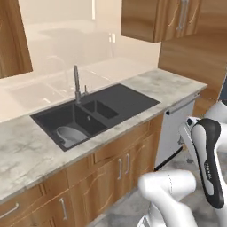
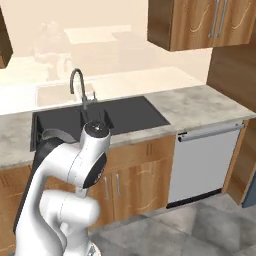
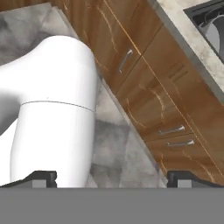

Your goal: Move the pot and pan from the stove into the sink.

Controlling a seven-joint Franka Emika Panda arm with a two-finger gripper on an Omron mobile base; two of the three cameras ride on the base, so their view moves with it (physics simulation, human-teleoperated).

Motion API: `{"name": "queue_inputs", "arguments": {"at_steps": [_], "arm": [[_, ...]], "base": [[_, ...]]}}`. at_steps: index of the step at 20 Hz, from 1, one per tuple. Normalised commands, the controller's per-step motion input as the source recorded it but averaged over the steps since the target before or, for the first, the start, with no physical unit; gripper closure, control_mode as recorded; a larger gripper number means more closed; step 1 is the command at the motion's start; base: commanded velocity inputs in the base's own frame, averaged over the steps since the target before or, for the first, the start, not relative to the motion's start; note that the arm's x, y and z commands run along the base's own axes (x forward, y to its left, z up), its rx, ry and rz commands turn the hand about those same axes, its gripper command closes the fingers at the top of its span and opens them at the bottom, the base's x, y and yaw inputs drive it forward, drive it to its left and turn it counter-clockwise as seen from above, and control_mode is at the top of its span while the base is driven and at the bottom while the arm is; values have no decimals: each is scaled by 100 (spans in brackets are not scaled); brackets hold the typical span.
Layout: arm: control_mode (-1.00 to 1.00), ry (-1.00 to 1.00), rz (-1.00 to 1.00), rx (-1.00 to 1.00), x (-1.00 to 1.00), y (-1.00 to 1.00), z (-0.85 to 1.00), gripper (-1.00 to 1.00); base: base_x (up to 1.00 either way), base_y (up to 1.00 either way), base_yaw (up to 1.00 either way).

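A grey pot [image 1: 71, 135] is sitting in the near left basin of the black sink [image 1: 128, 99], set into the marble bench [image 1: 26, 150]. The tool [image 3: 111, 177] is hanging low, pointing down at the floor in front of the cabinets, its 2 tips spread wide and holding nothing. The pot is probably rigid, fairly heavy and slick, so its rim or a side handle is looking like the best hold.

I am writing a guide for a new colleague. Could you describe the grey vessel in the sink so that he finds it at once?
Find the black double-basin sink in the marble counter. Look into its larger basin, away from the dishwasher. The round grey pot lies there, the only pale thing against black.
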Motion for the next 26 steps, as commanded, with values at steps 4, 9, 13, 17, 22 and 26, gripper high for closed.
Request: {"name": "queue_inputs", "arguments": {"at_steps": [4, 9, 13, 17, 22, 26], "arm": [[100, 0, 0, 0, 0, 0, 0, -100], [100, 0, 0, 0, 0, 0, 0, -100], [100, 0, 0, 0, 0, 0, 0, -100], [100, 0, 0, 0, 0, 0, 0, -100], [100, 0, 0, 0, 0, 0, 0, -100], [100, 0, 0, 0, 0, 0, 0, -100]], "base": [[0, -13, -50], [0, -11, -50], [0, -10, -50], [0, -10, -50], [0, -12, -50], [0, -12, -49]]}}
